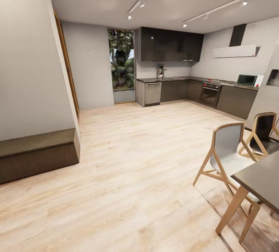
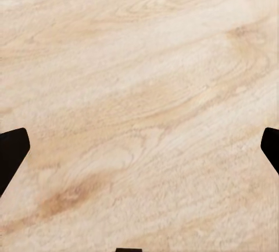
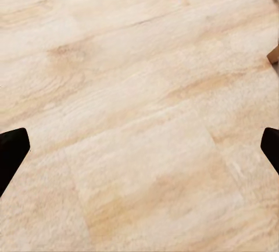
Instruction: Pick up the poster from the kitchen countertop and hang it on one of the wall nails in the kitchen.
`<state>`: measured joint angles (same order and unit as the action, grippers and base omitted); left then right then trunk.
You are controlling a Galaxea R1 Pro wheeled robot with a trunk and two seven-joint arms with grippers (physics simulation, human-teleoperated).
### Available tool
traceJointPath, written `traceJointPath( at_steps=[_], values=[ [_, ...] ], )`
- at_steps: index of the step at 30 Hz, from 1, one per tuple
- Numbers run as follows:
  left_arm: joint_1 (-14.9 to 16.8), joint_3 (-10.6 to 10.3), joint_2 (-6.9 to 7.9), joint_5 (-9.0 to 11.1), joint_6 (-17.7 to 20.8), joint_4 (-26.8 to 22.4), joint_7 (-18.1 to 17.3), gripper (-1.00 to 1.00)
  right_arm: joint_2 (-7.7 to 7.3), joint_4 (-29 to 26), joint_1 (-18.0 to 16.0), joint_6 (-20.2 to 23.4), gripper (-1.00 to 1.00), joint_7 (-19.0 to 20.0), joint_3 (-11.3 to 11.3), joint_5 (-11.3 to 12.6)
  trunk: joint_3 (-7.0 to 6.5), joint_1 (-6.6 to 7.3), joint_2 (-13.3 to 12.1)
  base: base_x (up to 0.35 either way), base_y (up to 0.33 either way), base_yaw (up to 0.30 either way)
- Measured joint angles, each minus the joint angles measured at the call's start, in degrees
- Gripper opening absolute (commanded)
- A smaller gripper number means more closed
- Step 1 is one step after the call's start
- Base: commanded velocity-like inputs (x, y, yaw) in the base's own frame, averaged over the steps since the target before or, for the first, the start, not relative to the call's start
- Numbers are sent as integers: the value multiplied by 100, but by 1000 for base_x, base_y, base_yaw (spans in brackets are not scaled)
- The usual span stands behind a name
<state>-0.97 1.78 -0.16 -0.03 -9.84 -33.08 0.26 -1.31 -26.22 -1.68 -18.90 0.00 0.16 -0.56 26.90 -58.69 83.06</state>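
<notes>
— What's closest to the camera?

— In the head view, the corner of a dark, flat-topped table (image 1: pixel 260 182) on pale wooden legs, at the lower right. Just behind it stand two chairs with bent light-wood frames: one with a grey shell seat (image 1: pixel 228 147), one with a black seat (image 1: pixel 264 130).

— And underfoot?

— A light wooden plank floor (image 1: pixel 128 174), matte, with soft grain and faint seams. To the left a low dark-brown bench block (image 1: pixel 37 153) sits against a plain pale wall.

— Where's the poster?

— Far across the room. It stands upright as a small dark rectangle (image 1: pixel 160 71) on the kitchen countertop (image 1: pixel 174 78), against the back wall, just beside the tap. The countertop is a long glossy grey-brown strip that turns the corner, running over dark cabinet fronts, a steel-fronted dishwasher (image 1: pixel 152 93) and a black oven (image 1: pixel 210 94). A white microwave (image 1: pixel 247 79) sits at its right end. Glossy black upper cabinets (image 1: pixel 170 44) hang above.

— The grippers?

— The left gripper (image 2: pixel 139 153) shows two black fingertips at opposite edges of the left wrist view, spread wide, nothing between them but wood grain. The right gripper (image 3: pixel 139 153) is the same in the right wrist view: spread apart, empty, above the planks.
</notes>
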Motion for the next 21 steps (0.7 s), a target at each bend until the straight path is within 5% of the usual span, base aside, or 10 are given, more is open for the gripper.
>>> traceJointPath(
  at_steps=[21],
  values=[
    [0, 0, 0, -1, 0, 1, 2, 100, 0, 0, 1, 0, 100, 0, 0, 0, 0, 0, 0, 322, 116, 0]
  ],
)
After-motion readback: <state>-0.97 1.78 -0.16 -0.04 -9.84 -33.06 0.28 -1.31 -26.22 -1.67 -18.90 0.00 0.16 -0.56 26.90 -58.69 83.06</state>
